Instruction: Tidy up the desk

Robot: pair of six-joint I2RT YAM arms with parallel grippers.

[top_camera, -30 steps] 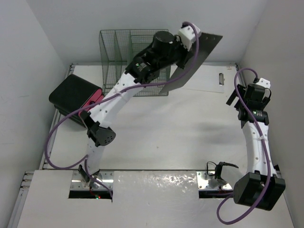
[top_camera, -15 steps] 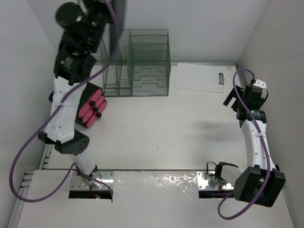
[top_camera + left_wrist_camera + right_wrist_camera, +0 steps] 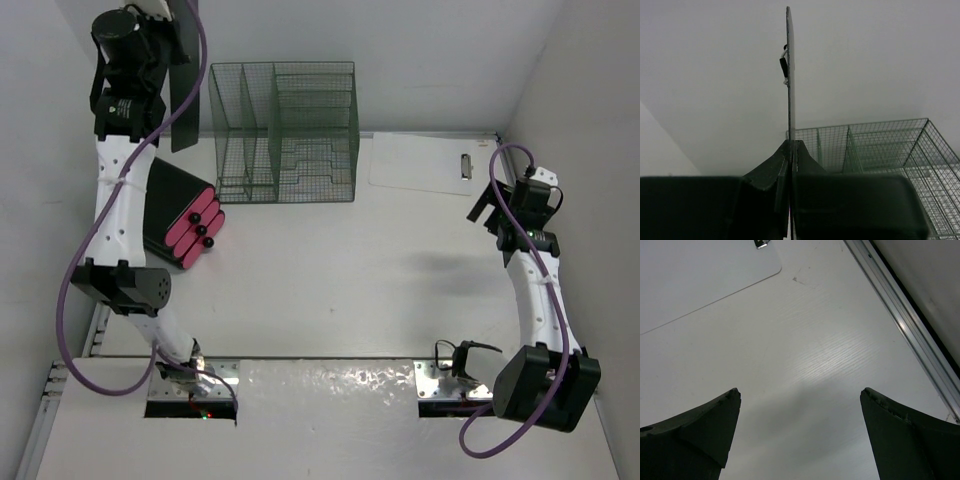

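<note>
The white desk (image 3: 350, 285) carries all the items but the one I hold. My left gripper (image 3: 791, 145) is shut on the lower edge of a thin dark clipboard (image 3: 186, 95), held high at the far left, above the desk. The left wrist view shows that dark clipboard (image 3: 789, 75) edge-on and upright, its clip facing left. My right gripper (image 3: 487, 212) hovers over the desk near the right rail. Its jaws (image 3: 800, 392) stand wide open with nothing between them. A white clipboard (image 3: 420, 162) lies flat at the back right, and its corner (image 3: 700, 275) shows just ahead of the right fingers.
A green wire mesh organizer (image 3: 285, 130) stands at the back, left of centre, beside the raised board (image 3: 880, 145). A black case (image 3: 165, 200) with pink drawers (image 3: 197, 228) lies at the left. A metal rail (image 3: 900, 320) runs along the right edge, with white walls all round.
My left arm swung the dark clipboard from the right of the organizer to the far left and turned it upright. The black case with pink drawers is now uncovered. The right arm barely shifted.
</note>
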